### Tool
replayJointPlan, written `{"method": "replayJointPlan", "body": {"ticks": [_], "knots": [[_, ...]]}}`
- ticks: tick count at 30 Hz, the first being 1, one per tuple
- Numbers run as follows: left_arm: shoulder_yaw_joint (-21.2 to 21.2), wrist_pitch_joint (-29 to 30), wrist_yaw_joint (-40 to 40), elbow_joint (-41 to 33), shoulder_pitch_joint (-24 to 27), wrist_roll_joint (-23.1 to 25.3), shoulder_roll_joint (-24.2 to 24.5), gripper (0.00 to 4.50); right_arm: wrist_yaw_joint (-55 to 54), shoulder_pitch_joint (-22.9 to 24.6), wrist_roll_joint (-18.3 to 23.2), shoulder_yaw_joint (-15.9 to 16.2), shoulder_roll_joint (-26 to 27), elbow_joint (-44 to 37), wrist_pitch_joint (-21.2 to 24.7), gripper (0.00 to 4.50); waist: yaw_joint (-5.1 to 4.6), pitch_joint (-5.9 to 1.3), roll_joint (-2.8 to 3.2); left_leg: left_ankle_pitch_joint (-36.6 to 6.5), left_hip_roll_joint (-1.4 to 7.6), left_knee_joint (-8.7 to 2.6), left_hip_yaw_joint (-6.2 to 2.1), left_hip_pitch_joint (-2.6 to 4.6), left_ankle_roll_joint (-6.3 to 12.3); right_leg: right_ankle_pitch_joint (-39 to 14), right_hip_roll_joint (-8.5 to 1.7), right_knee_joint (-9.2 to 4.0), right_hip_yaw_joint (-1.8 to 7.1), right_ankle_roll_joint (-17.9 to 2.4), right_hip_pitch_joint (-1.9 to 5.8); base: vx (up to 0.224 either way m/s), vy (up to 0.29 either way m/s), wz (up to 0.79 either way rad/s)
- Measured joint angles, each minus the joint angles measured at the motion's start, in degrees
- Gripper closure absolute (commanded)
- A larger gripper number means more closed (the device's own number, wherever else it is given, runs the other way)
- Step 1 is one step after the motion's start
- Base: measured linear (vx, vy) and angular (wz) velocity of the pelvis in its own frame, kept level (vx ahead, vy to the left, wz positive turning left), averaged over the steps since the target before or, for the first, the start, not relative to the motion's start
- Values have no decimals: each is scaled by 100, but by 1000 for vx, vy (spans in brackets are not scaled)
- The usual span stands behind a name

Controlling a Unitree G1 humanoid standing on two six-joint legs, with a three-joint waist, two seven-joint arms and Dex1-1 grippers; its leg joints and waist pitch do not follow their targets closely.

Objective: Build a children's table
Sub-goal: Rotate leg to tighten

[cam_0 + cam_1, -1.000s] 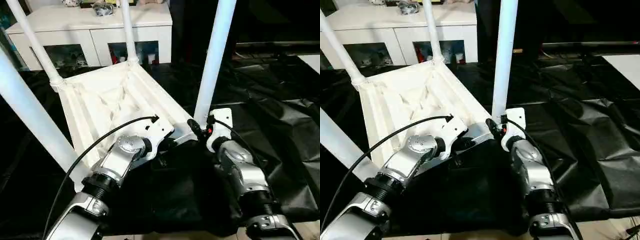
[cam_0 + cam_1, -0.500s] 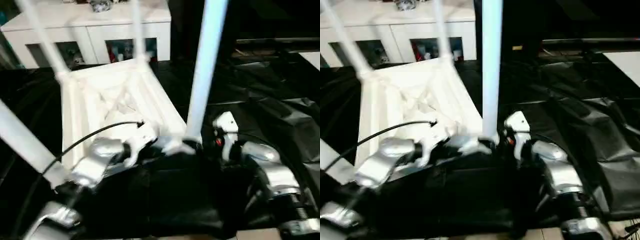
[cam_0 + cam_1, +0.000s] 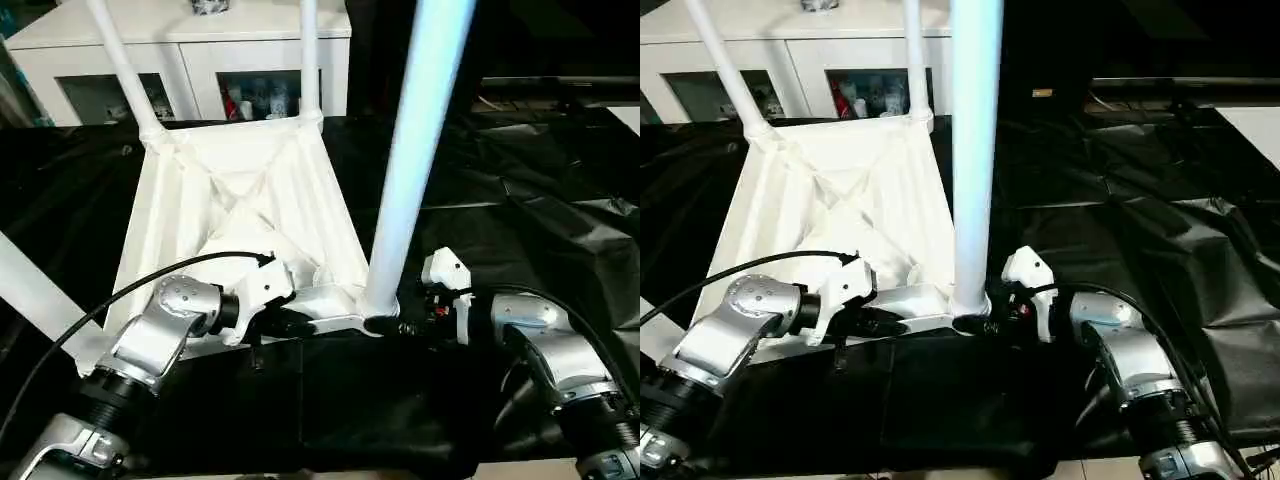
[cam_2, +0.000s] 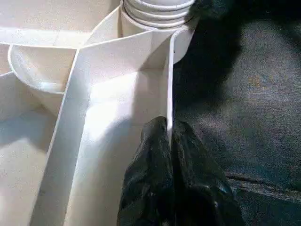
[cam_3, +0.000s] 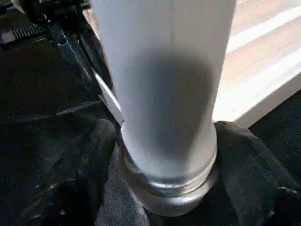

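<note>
Black sheeting [image 3: 540, 200] underlies the upturned white table [image 3: 240, 200]; left end effector [image 4: 169, 136] pinches its rim, right end effector [image 5: 160, 155] straddles a leg [image 3: 410, 170].

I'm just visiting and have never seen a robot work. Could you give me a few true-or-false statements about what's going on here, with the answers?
1. The white plastic table top lies upside down, ribbed underside up. True.
2. Only one white tubular leg stands in the top. False: four legs rise from its corners, the near right leg among them.
3. The left gripper has its black fingers closed on the top's thin edge wall. True.
4. The right gripper is pinched shut in empty air. False: its fingers sit either side of the near right leg's base.
5. The floor covering is bright red. False: it is a black plastic sheet.
</note>
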Motion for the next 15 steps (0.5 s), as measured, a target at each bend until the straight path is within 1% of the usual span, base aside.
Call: {"method": "replayJointPlan", "body": {"ticks": [1,2,3,6,15], "knots": [[-2,2,0,-1,0,-8,1,450,3,-3,4,-3,-1,15,-4,155,1,0,0,0,0,0,0,0,0,0,0,0,0,0,0,0,0,0],[-3,11,-1,-6,0,-10,3,450,8,-6,13,-3,-5,28,-9,155,0,0,0,0,0,0,0,0,0,0,0,0,-1,0,0,0,0,0],[-5,20,-1,-11,0,-13,4,450,10,-6,16,-2,-9,29,-13,167,2,0,0,0,0,0,0,0,0,0,0,0,0,0,0,0,0,0],[-14,29,-1,-28,3,-12,5,450,18,-6,17,4,-19,31,-18,178,6,-1,-1,0,0,2,0,0,1,0,0,1,0,0,0,0,0,0],[-21,53,14,-51,12,-8,7,450,-3,-5,15,-7,10,66,-47,186,3,-1,-2,1,0,8,0,1,1,0,0,9,0,0,0,0,0,0]]}}
